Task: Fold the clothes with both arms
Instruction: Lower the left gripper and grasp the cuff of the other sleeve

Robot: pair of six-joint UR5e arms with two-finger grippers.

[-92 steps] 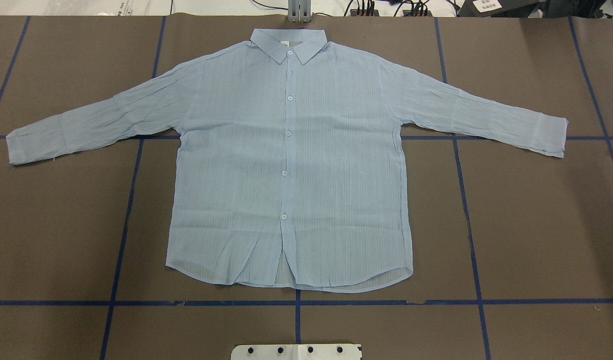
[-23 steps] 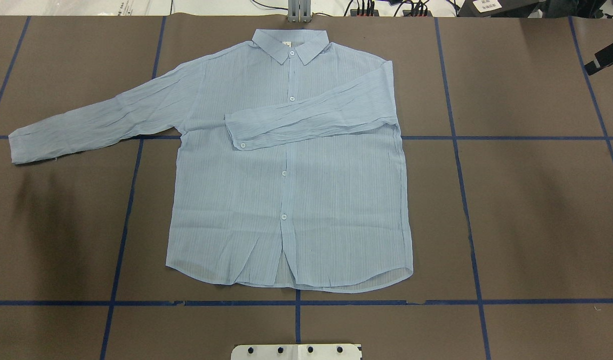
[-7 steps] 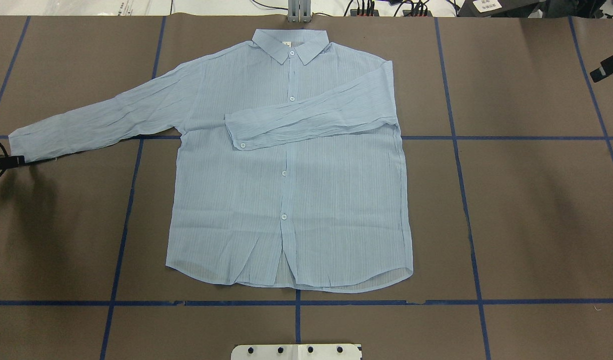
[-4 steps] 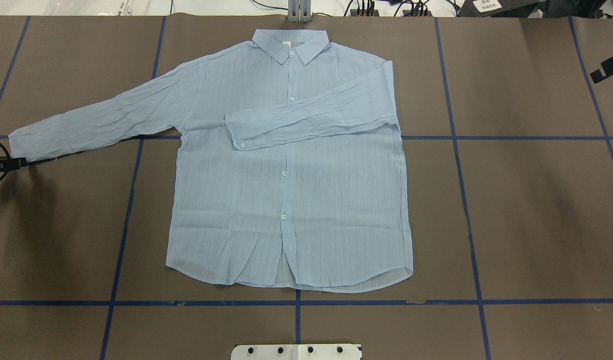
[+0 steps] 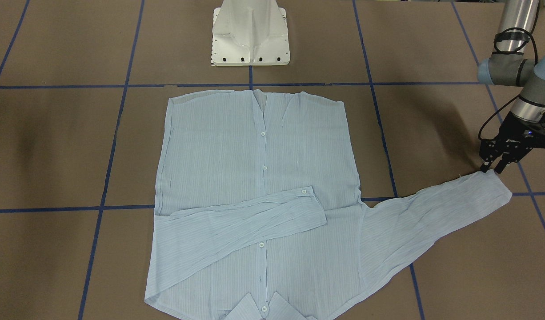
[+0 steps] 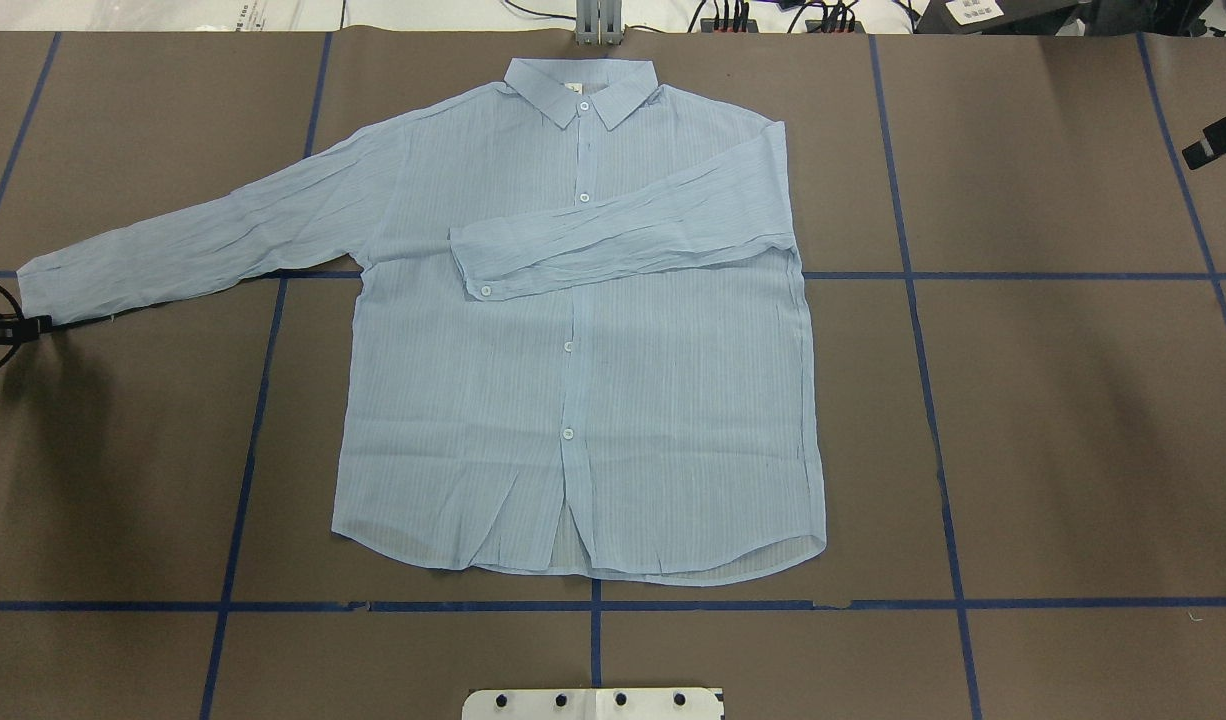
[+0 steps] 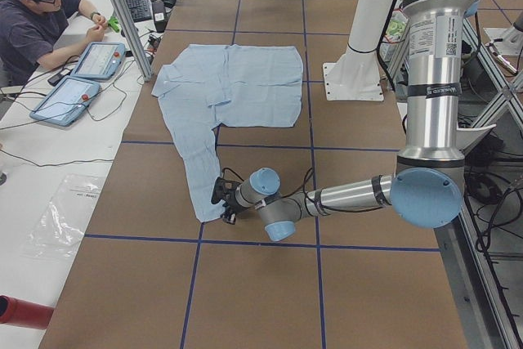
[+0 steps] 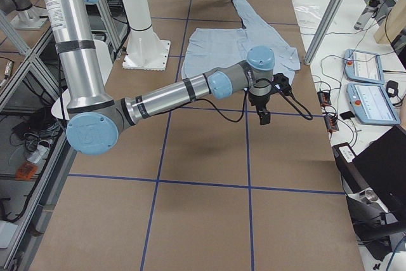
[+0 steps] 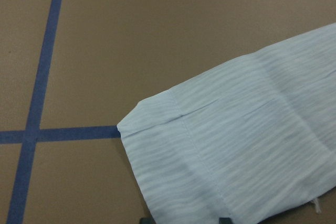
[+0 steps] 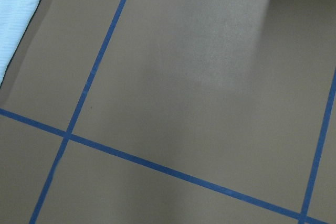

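One thin shirt [image 6: 573, 400] lies flat mid-table, hem nearest the robot's edge. I judge it light, limp and apt to slide or bunch on the table [image 6: 1073, 450], so I'd pinch the stitched cuff [image 9: 210, 171], its firmest part. Further out, near the left edge, that cuff ends the outstretched sleeve [image 6: 203, 245]. My left gripper [image 5: 490, 170] points down, fingers spread and straddling the cuff's edge, not yet closed, and the left arm [image 7: 351, 194] reaches low, nearly level. Beyond, the other sleeve [image 6: 623, 245] lies folded across the chest. Toward the far right corner, the right gripper [image 8: 261, 113] hangs well apart from the shirt, and I cannot tell whether it is open or closed.
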